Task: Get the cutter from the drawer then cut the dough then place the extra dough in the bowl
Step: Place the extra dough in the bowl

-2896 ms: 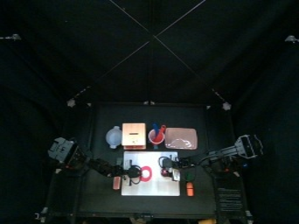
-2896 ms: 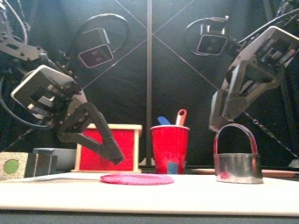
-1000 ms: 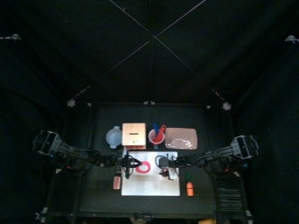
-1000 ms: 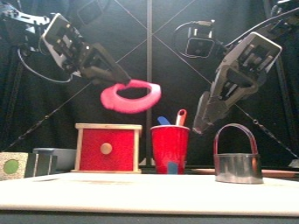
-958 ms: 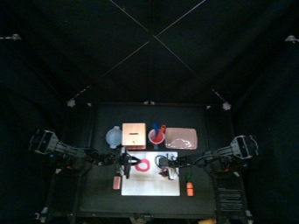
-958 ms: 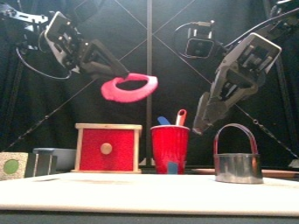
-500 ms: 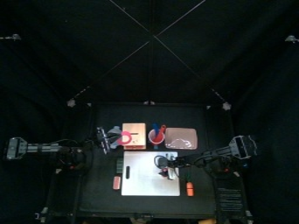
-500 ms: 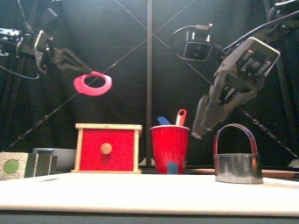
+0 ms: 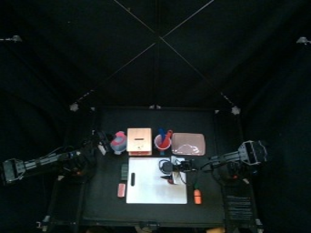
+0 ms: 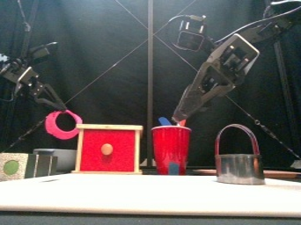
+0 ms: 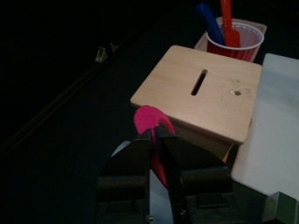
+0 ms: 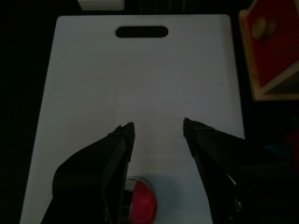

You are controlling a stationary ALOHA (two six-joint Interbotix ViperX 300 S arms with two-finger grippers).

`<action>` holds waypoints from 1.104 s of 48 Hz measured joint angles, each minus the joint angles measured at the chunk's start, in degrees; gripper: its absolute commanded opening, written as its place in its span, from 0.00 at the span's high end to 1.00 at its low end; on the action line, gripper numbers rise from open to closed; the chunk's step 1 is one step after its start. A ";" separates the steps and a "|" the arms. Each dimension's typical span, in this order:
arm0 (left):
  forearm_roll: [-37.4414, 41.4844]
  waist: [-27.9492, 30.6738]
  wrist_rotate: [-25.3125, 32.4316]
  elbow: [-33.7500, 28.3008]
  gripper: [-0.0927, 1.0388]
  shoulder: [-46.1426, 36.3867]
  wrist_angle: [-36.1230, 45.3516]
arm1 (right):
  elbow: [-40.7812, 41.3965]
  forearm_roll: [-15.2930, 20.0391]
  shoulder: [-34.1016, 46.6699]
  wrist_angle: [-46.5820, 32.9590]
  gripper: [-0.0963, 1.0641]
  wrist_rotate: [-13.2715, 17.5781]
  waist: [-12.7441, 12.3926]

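**A:** Left gripper is clamped on the pink dough ring. The ring hangs from the jaws, just left of the wooden box and higher than its lid. The bowl is on the table just left of the box, under the ring.

**B:** Centred over it?

**A:** Can't confirm. In the top view the gripper is roughly over the bowl. The left wrist view shows the box, but only an edge of the bowl. I'd nudge away from the box, then lower until the ring's bottom edge is inside the rim. The dough looks soft and may stick to a jaw, so open wide and lift straight up.

**B:** Right side?

**A:** Right gripper is spread wide and empty over the white board in front of the box, with the cut disc under it. The cutter stands well right of the box, past the red cup. Nothing looks to be in the way.
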 measured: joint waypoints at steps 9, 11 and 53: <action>0.09 -0.09 0.00 0.00 0.35 4.75 0.62 | 0.00 -0.09 -0.09 -0.18 0.19 0.00 -0.09; 0.09 -0.18 -0.09 0.00 0.29 5.36 0.18 | 0.00 0.00 0.00 -0.18 0.19 0.00 -0.18; 5.36 -28.56 -3.69 -3.08 0.16 5.45 -19.16 | 4.04 -4.04 -3.08 -24.43 0.19 0.00 -8.44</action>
